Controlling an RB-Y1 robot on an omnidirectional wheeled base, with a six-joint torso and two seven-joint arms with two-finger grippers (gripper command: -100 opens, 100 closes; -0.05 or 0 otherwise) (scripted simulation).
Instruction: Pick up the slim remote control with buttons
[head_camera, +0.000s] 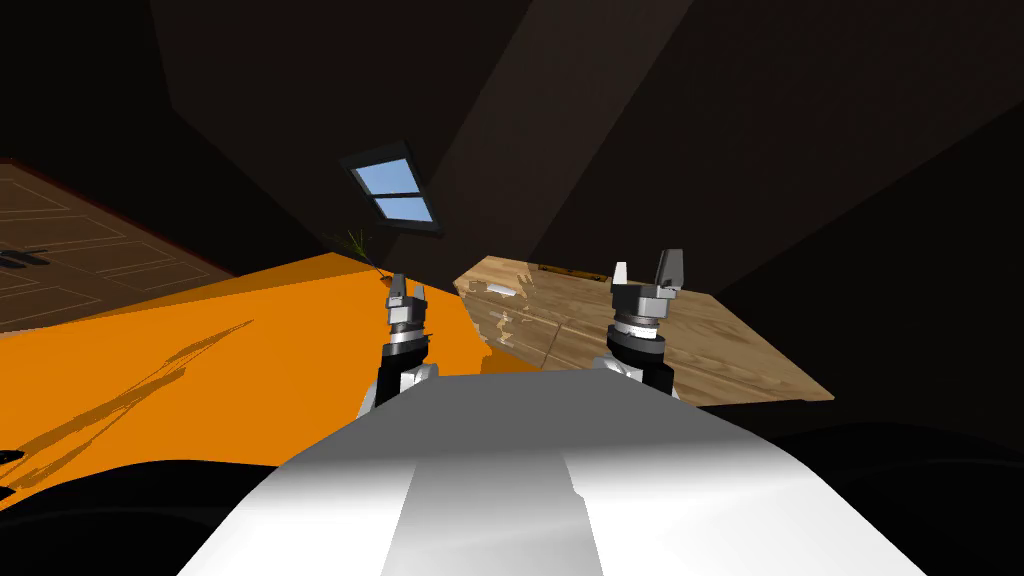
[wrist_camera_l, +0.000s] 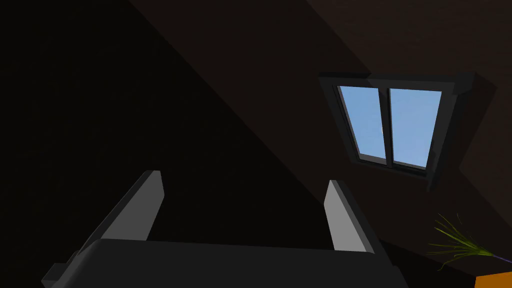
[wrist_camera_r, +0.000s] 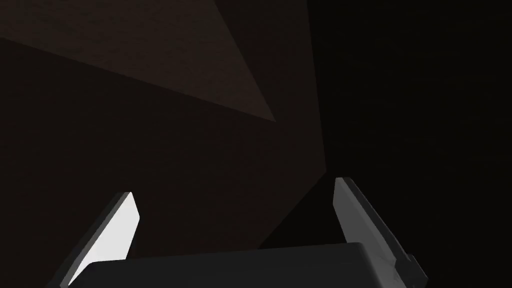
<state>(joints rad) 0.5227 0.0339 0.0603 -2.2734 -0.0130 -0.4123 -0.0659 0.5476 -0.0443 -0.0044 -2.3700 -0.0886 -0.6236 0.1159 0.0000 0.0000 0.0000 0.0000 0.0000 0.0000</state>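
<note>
**Left claw**: sitting just left of frame centre, against the orange surface. Its fingers are standing wide apart and gripping nothing.

**Right claw**: sitting right of centre, against the wooden table. Its fingers are likewise spread and carrying nothing.

**Window** and **plant**: showing above centre, beyond the left claw.

**Remote**: its whereabouts cannot be told, so its bearing from either claw, its long axis and the nearer arm are all undetermined.

**Judgement**: both claws are pointing up toward dark walls, so finding the remote is likely coming before any reach.
</note>
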